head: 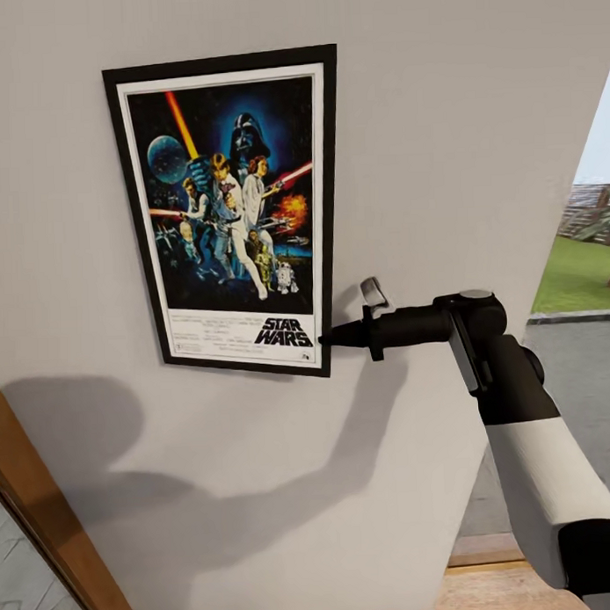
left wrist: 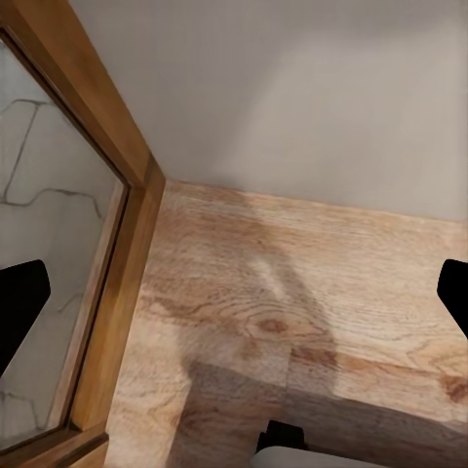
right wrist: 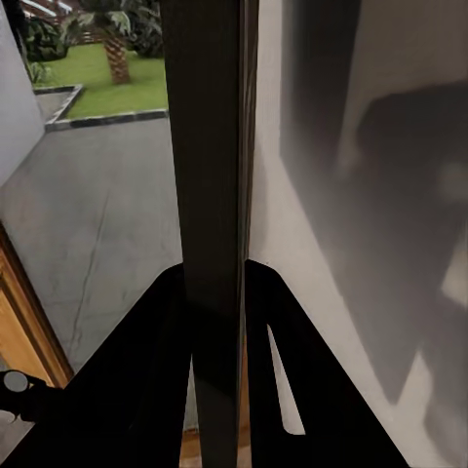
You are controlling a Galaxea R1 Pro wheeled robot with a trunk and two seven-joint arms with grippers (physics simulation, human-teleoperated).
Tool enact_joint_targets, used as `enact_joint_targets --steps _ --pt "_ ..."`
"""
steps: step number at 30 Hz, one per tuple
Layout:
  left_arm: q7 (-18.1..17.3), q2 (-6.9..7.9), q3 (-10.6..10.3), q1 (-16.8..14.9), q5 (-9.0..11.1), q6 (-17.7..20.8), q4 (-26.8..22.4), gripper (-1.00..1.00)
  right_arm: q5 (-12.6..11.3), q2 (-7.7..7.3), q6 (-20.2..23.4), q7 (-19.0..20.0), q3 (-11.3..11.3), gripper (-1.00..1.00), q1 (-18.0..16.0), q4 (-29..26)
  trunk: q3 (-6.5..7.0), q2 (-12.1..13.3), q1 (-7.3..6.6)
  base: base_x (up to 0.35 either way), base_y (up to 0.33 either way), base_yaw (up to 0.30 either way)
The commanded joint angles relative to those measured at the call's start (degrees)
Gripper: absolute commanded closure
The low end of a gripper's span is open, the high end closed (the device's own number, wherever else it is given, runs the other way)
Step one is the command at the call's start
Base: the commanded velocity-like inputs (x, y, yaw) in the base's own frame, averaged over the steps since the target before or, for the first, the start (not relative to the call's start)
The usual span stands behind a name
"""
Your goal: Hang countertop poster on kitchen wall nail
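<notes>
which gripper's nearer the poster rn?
Right. The right gripper is clamped on the poster's lower right edge against the wall. The left gripper hangs open over the wood floor, pointed away from it.

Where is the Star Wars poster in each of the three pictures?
Head view: the poster is against the wall, upper left, its lower right corner at the right gripper.
Left wrist view: not in it.
Right wrist view: edge-on, a dark strip between the fingers.
Shared landmark: the light grey wall.
</notes>
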Motion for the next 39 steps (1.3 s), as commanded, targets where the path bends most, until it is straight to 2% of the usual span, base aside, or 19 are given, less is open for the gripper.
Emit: enact_joint_targets --steps 1,39 --pt "-0.11 -0.01 0.05 0.02 0.16 -0.08 -0.04 -1.0 0.06 -0.04 0.81 0.34 0.04 1.0 -0.01 -0.04 -0.03 -0.05 0.02 0.0 0.0 0.0" --pt "-0.11 -0.01 0.08 0.02 0.16 -0.09 -0.1 -1.0 0.06 0.0 1.28 0.31 -0.34 1.0 0.0 -0.21 -0.03 -0.05 0.02 0.0 0.0 0.0"
